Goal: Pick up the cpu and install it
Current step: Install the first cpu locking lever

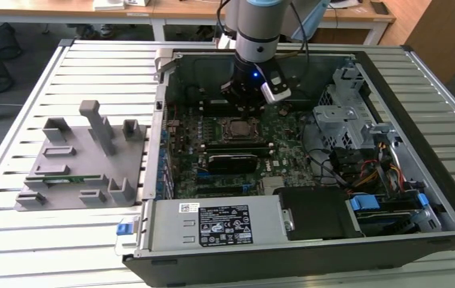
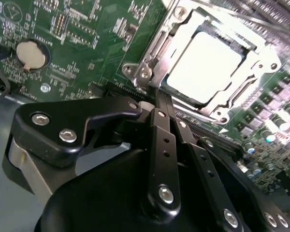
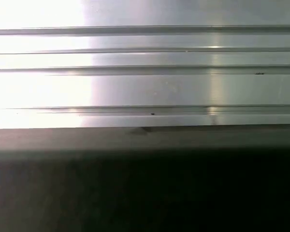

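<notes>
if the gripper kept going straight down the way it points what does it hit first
Most likely the cpu, seated shiny side up inside the socket frame on the motherboard. In the second wrist view the gripper points at the frame's near edge, so it might meet that metal edge first; depth is unclear.

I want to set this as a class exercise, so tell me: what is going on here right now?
A robot arm reaches down into an open computer case lying on a slatted metal table. Its gripper sits just beside the socket frame on the green motherboard. The cpu, its top shiny and bright, already lies inside that frame in the second wrist view, and the gripper is not holding it. A grey fixture stands on the table at the exterior view's left.
</notes>
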Controlling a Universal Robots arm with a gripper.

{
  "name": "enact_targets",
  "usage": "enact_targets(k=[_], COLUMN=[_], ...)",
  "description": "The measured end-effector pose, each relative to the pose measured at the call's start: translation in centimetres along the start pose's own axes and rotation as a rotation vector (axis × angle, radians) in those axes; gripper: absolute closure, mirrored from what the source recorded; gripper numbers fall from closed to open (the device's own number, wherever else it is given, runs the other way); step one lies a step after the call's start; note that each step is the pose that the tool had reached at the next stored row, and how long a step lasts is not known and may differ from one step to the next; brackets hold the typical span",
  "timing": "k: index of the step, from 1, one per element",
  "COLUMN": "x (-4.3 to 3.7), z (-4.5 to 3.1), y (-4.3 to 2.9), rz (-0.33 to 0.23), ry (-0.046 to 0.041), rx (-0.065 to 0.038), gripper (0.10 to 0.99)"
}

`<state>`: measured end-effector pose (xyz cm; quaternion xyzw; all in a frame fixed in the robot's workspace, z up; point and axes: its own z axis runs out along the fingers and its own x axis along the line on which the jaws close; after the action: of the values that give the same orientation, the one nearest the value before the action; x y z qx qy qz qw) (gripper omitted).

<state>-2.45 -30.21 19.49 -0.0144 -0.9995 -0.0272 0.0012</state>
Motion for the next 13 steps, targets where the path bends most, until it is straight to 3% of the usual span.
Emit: enact_targets(k=[4,7,13], x=[-0.01,0.00,0.00], z=[-0.23,-0.76,-0.79], y=[0.05,0.05,-0.09], rz=[0.000,0.000,0.000], ry=[-0.0005,0.0001,0.0002], rx=[-0.006,-0.004,-0.001], gripper=[0.980,0.980,0.980])
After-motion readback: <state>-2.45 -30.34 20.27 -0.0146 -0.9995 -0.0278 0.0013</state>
